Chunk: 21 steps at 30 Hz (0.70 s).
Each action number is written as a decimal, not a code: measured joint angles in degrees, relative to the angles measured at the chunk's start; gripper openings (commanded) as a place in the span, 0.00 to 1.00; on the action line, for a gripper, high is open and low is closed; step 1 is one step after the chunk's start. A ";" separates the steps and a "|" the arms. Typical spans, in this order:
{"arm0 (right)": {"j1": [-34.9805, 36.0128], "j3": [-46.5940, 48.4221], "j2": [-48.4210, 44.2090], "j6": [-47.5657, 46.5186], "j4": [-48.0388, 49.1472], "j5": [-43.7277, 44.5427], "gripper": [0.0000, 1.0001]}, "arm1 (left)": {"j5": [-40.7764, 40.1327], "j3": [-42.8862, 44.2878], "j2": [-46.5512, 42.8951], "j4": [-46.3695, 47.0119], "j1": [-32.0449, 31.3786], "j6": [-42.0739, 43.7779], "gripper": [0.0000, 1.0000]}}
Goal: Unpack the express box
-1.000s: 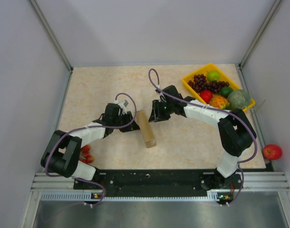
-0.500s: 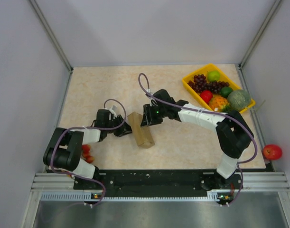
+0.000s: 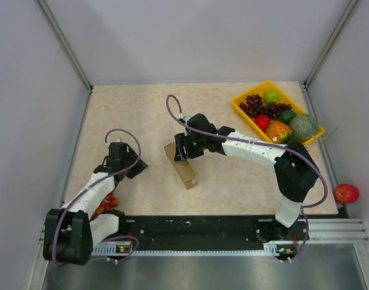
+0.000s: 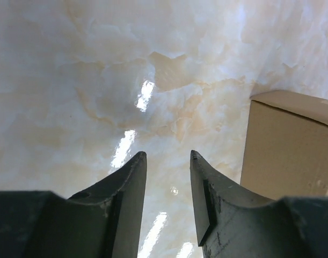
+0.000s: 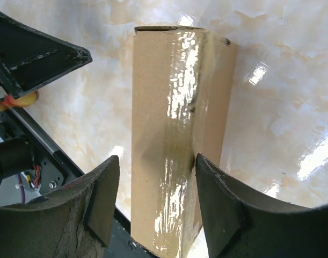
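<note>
The right tool [image 5: 155, 201] is spread wide, its 2 fingers straddling the taped top of the express box [image 5: 177, 134] at its far end, with small gaps at each side. The left tool [image 4: 166, 161] is parted narrowly and holds nothing, hovering over the surface [image 4: 99, 70] left of the box, apart from it. The box lies near the surface's middle. Right of the box, a yellow tray [image 3: 240, 110] holds grapes [image 3: 255, 103] and other fruit.

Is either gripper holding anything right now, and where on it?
Left gripper holds nothing, open over bare tabletop. Right gripper straddles the express box at its end; whether its fingers actually clamp it cannot be told.
</note>
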 measured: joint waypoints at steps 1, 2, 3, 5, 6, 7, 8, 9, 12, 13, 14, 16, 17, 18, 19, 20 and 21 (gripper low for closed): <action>0.00 0.00 0.00 -0.26 -0.17 0.04 0.54 | -0.39 0.09 -1.07 -0.81 0.00 0.20 0.44; 0.00 0.00 0.00 -0.42 -0.28 0.00 0.53 | -0.74 0.24 -1.84 -1.49 0.00 0.39 0.45; 0.00 0.00 0.00 -0.57 -0.35 -0.04 0.53 | -0.81 0.42 -2.29 -1.97 0.00 0.48 0.45; 0.02 0.00 0.00 -1.01 -0.72 -0.13 0.51 | -0.63 0.72 -2.51 -2.56 0.00 0.68 0.43; 0.04 0.00 0.00 -1.29 -0.81 -0.09 0.49 | 0.33 0.74 -2.49 -2.58 0.00 0.92 0.42; 0.11 0.00 0.00 -1.53 -0.85 0.00 0.48 | 1.44 0.74 -2.47 -2.51 0.00 1.11 0.39; 0.24 0.00 0.00 -1.84 -0.92 0.07 0.48 | 3.98 0.70 -2.43 -1.86 0.11 1.27 0.39; 0.42 0.00 0.00 -1.97 -0.94 0.13 0.48 | 6.56 0.63 -2.10 -0.59 0.11 1.31 0.38; 1.46 0.00 0.00 -2.49 -1.01 0.13 0.47 | 13.11 0.57 0.35 3.74 0.11 1.27 0.37; 1.99 0.00 0.00 -2.78 -1.05 0.24 0.47 | 14.69 0.52 1.40 4.92 0.11 1.27 0.37; 2.60 0.00 0.00 -2.91 -1.07 0.31 0.47 | 16.50 0.39 2.64 5.99 0.11 1.27 0.37; 3.96 0.20 0.00 -3.23 -1.25 0.42 0.47 | 18.73 0.15 4.22 7.32 0.11 1.27 0.36; 4.63 0.39 0.00 -3.41 -1.29 0.57 0.47 | 19.78 0.13 5.03 7.89 0.11 1.27 0.36; 5.18 0.63 0.00 -3.48 -1.38 0.76 0.47 | 20.65 0.13 5.84 8.46 0.11 1.27 0.35; 5.81 0.98 0.02 -3.67 -1.51 1.05 0.47 | 21.62 0.13 6.62 9.11 0.11 1.27 0.34; 6.40 1.36 0.02 -3.85 -1.55 1.44 0.47 | 22.53 0.13 7.52 9.86 0.11 1.18 0.33; 6.86 1.84 0.02 -3.91 -1.68 1.73 0.47 | 23.58 0.11 8.59 10.69 0.11 1.05 0.32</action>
